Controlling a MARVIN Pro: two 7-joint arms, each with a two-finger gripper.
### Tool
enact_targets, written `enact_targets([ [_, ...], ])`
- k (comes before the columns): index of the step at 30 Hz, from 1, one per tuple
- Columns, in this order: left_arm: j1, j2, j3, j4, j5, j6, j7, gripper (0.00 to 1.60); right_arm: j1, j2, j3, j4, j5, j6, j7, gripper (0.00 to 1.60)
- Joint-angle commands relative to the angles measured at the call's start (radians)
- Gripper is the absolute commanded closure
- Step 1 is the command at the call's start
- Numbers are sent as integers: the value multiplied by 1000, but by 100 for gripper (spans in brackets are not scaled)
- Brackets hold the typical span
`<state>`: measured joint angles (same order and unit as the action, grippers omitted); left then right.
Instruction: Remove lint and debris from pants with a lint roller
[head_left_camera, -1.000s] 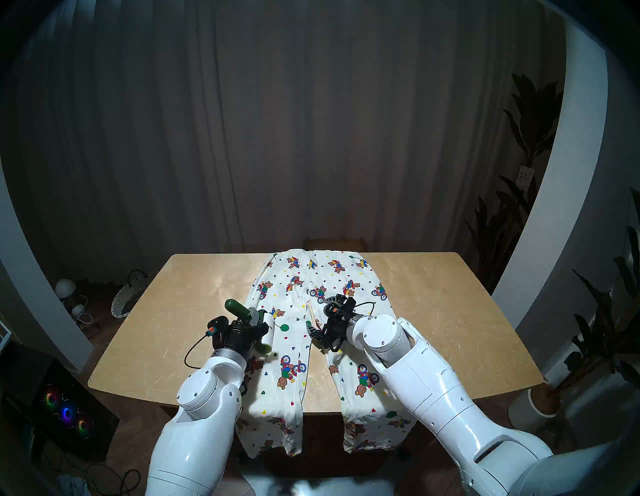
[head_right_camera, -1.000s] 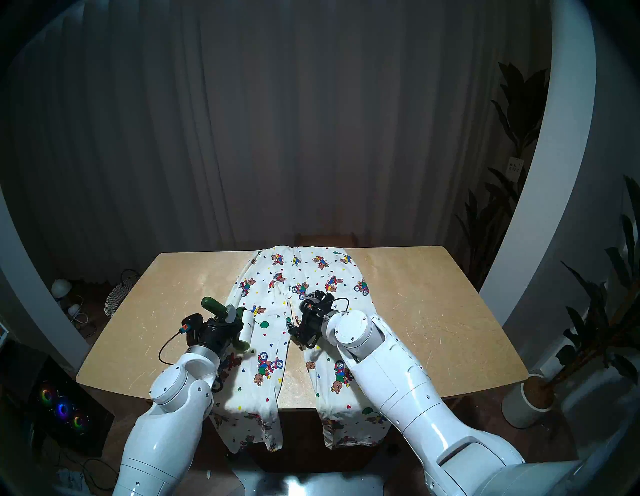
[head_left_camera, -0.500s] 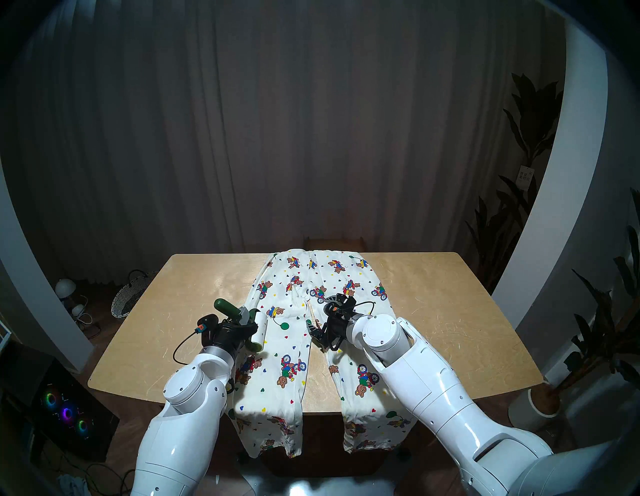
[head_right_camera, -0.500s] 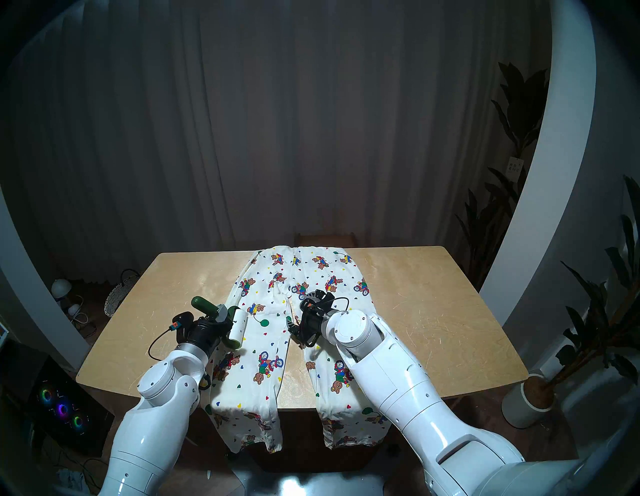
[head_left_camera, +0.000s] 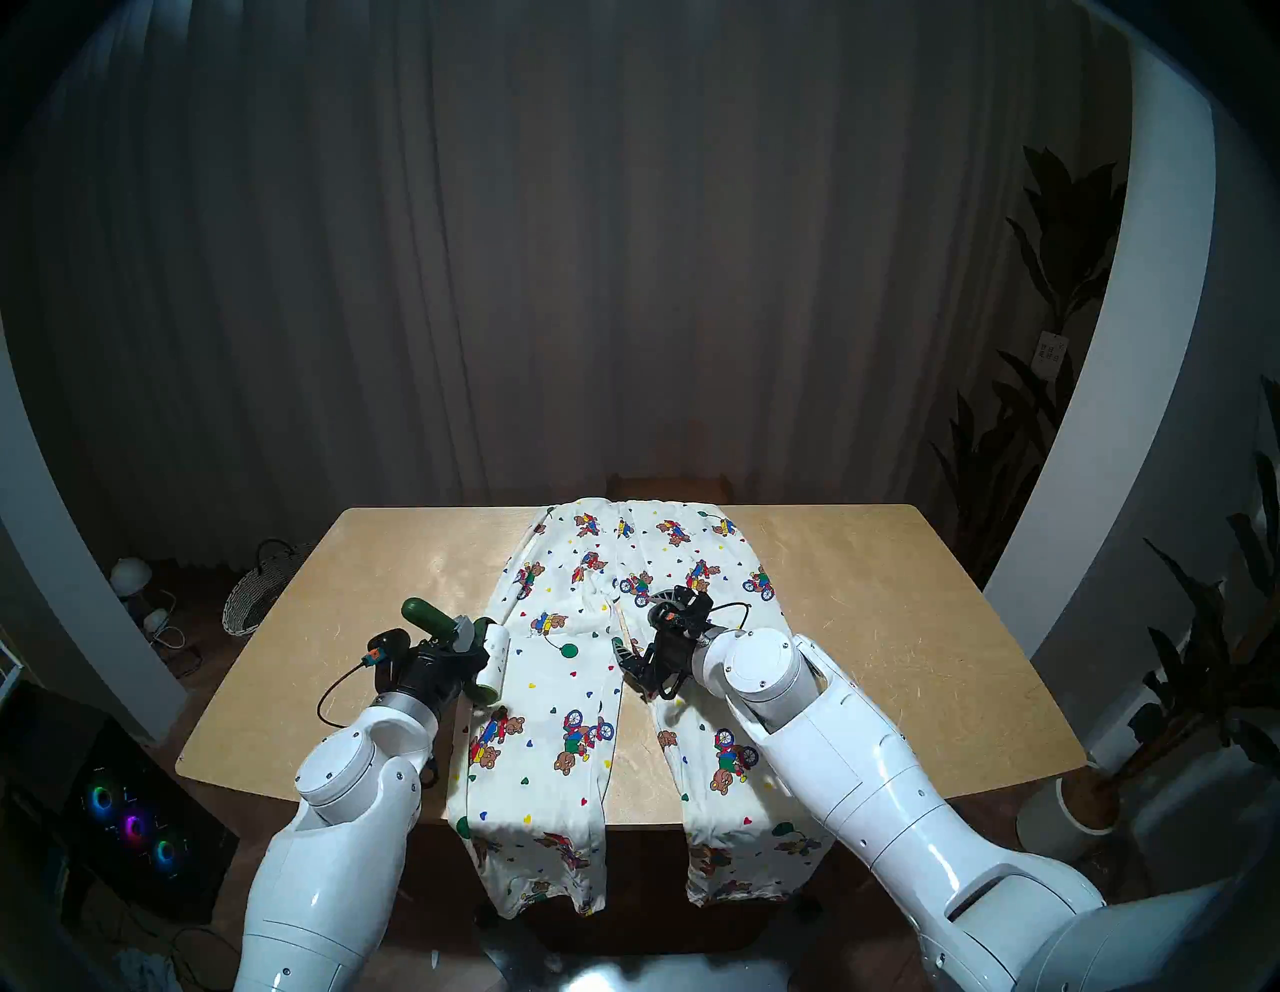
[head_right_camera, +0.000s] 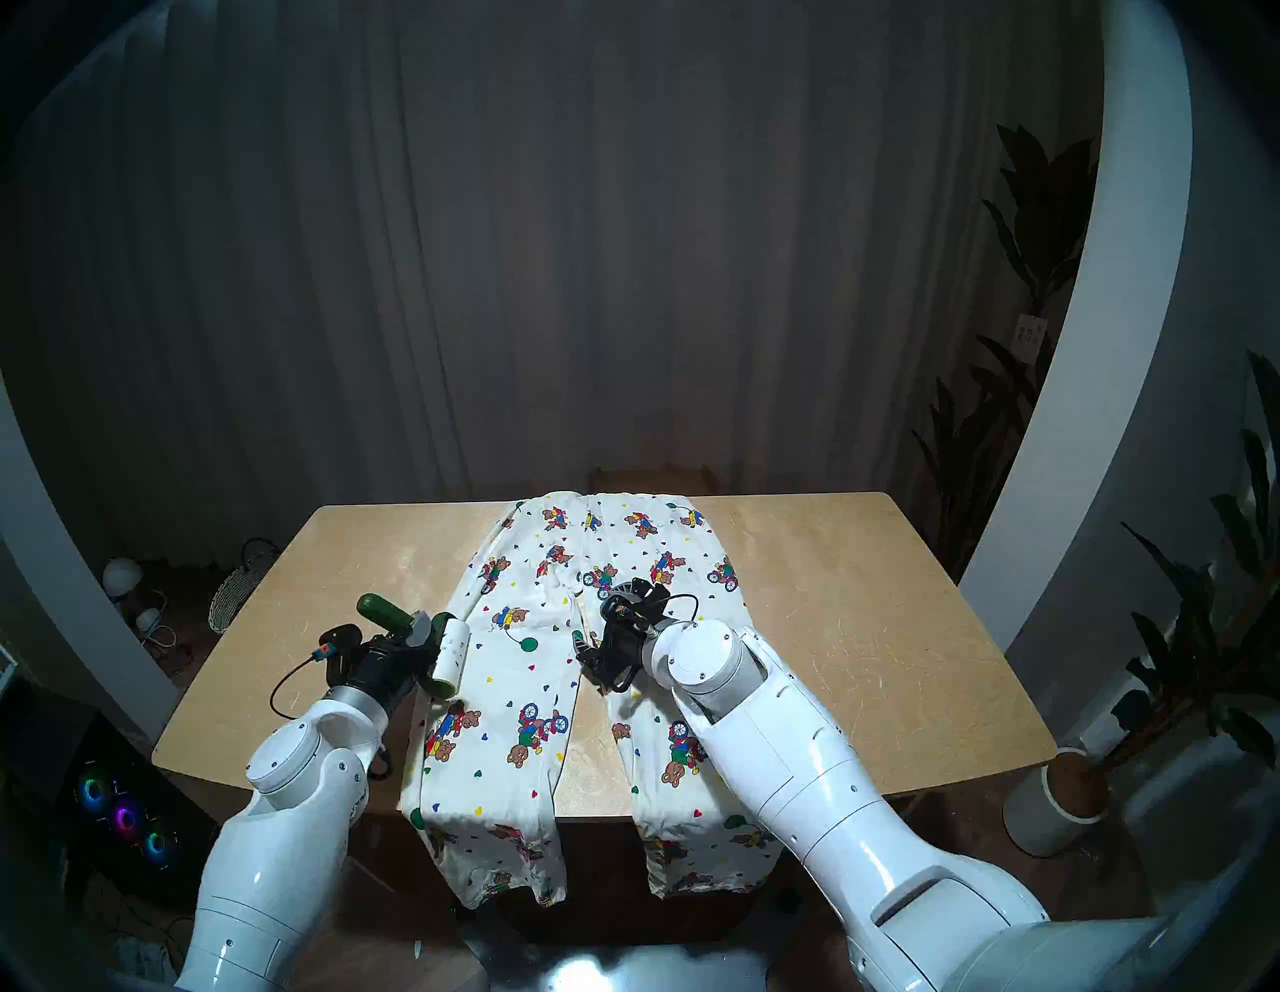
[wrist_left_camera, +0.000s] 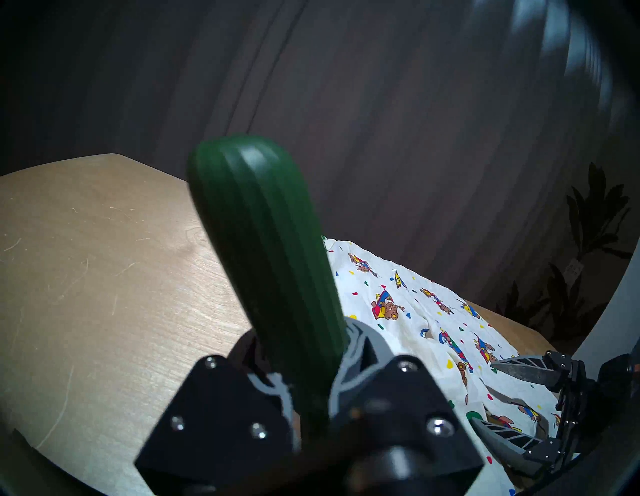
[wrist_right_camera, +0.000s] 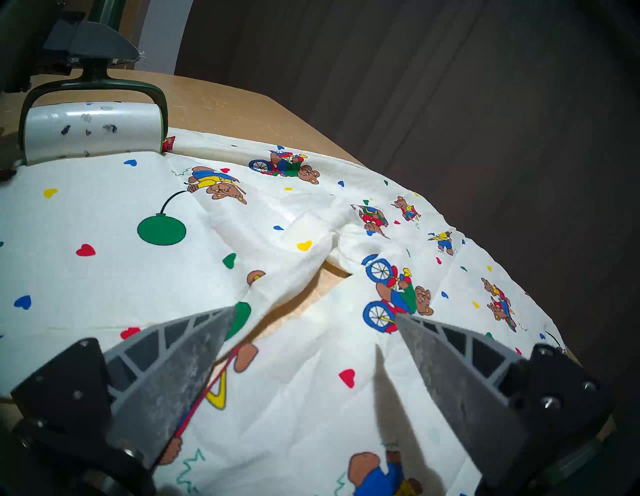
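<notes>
The pants lie flat on the table, legs hanging over the near edge. My left gripper is shut on the lint roller's dark green handle. The white roll sits at the outer edge of the left leg. Dark flecks of lint stick to the roll. I see no loose flecks on the fabric. My right gripper is open, its fingertips down on the cloth near the crotch split. It also shows in the left wrist view.
The wooden table is bare on both sides of the pants. On the floor stand a woven basket at the left, a lit computer case at the near left and a potted plant at the right.
My left arm has moved left with the roller, from over the left leg to its outer edge. The right arm has not moved.
</notes>
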<state>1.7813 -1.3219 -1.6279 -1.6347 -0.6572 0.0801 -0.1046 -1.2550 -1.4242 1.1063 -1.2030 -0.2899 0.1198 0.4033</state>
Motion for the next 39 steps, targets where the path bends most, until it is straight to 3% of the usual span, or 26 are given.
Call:
enact_targets([
  [1, 11, 28, -34, -3, -11, -11, -24, 160, -55, 16, -22, 62, -15, 22, 0, 0],
  [18, -1, 71, -77, 29, -36, -18, -77, 160, -68, 26, -40, 51, -5, 24, -20, 0],
  [31, -62, 108, -135, 71, -70, -18, -99, 160, -68, 31, -53, 51, 4, 23, -35, 0],
  [39, -137, 109, -223, 64, -242, 53, -156, 160, -74, 35, -43, 40, 25, 13, -43, 0],
])
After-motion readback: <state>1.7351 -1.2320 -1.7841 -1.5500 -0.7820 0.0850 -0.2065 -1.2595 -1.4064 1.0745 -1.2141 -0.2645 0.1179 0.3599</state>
